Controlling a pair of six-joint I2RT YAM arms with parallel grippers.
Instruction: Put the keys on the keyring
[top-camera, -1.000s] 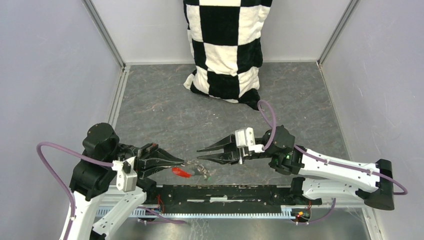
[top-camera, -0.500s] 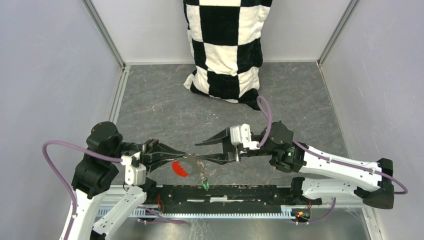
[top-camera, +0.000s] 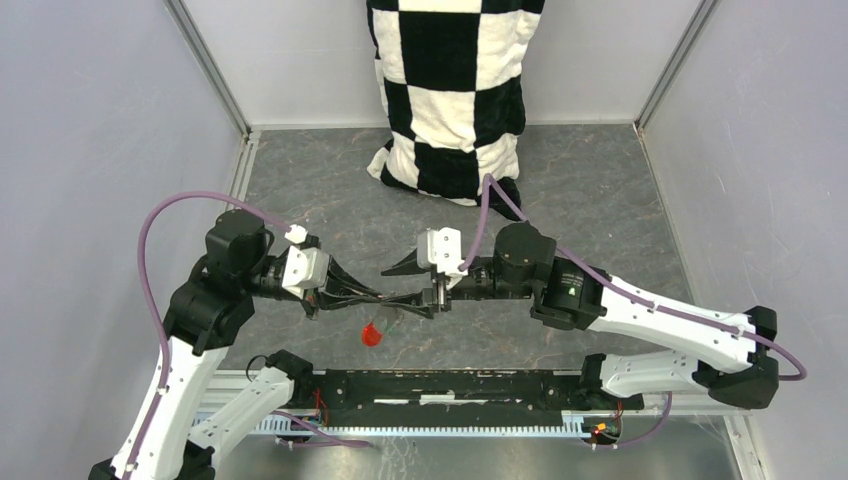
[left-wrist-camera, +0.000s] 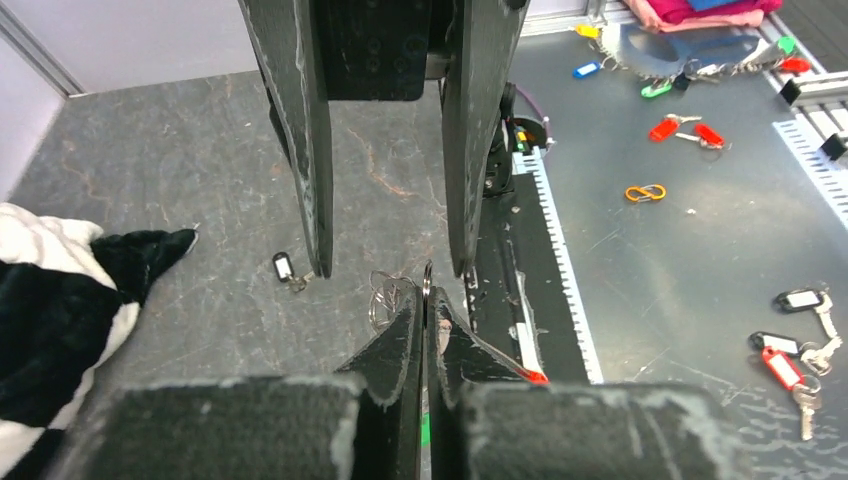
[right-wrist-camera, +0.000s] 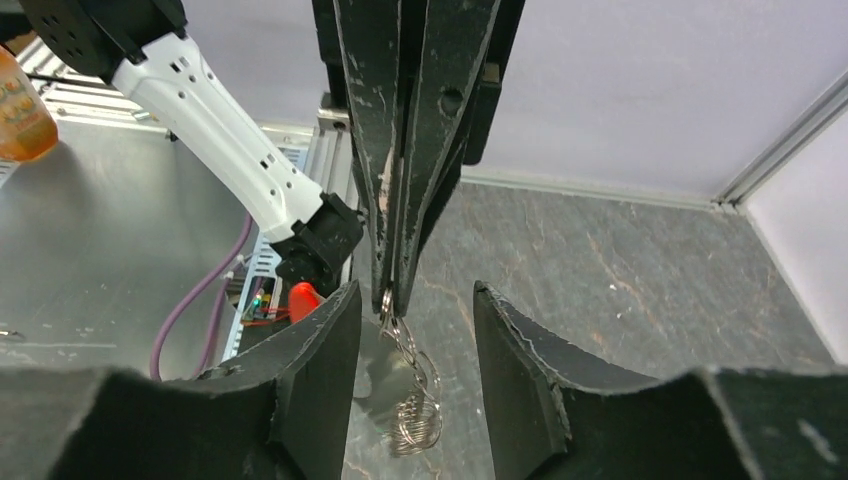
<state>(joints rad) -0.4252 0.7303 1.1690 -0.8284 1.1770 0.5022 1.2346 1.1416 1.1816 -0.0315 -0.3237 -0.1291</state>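
step: left pincer (left-wrist-camera: 425, 305) clamped on keyring (right-wrist-camera: 418, 405), aloft | right pincer (right-wrist-camera: 412, 295) apart, empty | next: probably close right pincer on keyring, by left fingertips

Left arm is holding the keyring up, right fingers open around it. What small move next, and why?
Probably close the right gripper on the keyring, beside the tips of the left gripper, whose fingers pinch it. The right fingers stand open, holding nothing, and the black-tagged key lies loose on the table.
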